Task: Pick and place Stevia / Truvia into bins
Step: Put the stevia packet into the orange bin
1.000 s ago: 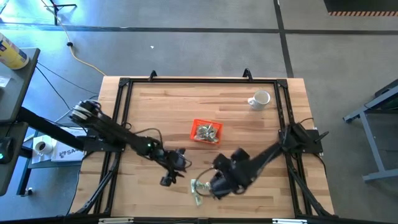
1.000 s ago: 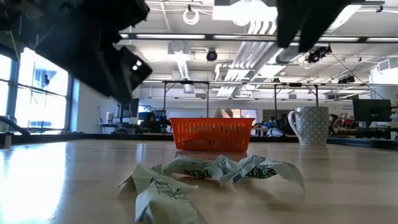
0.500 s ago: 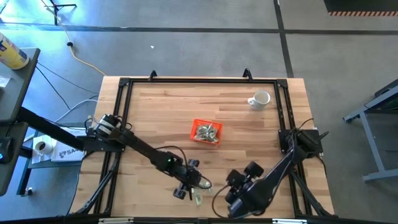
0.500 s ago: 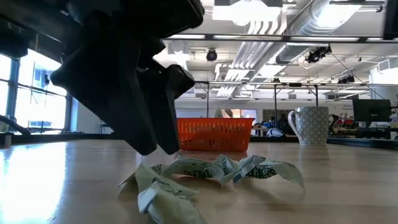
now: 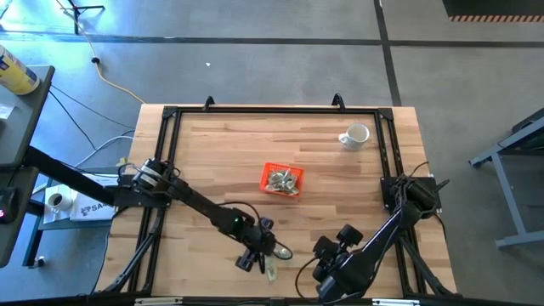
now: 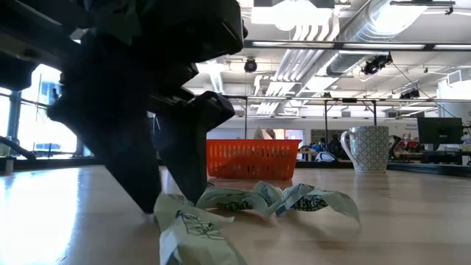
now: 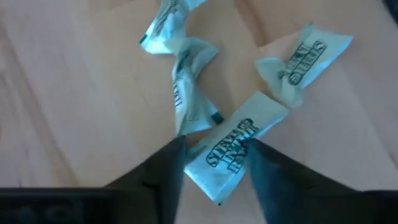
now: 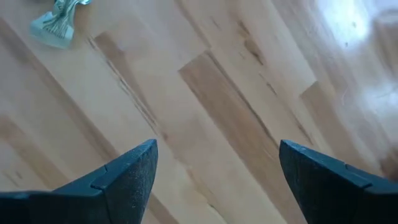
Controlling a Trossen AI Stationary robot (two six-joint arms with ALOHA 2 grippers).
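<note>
my left claw [image 5: 268, 255] reaches down at the near edge of the pale wooden slat table [image 5: 212, 161], its two dark fingers [image 7: 168, 171] parted and straddling one small flat pale green and white paper sachet [image 7: 233, 152] that lies on the boards. the sachet sits between the tips with printed lettering facing up; i cannot tell whether the fingers touch it, and it is not lifted. around it lie more crumpled sachets of the same kind [image 6: 257, 199], a loose little heap just beside my fingertips, some twisted, one flat and apart from the rest.

further along, in the middle of the table, stands the small shallow rectangular orange plastic tray [image 5: 269, 174], with several sachets already lying inside it. it is well apart from the heap under my left claw.

to the right, my right claw [image 5: 316, 276] waits near the table's front edge, fingers [image 8: 127, 177] spread wide over bare wood, holding nothing. at the far right corner stands a white patterned ceramic mug [image 5: 355, 136].
</note>
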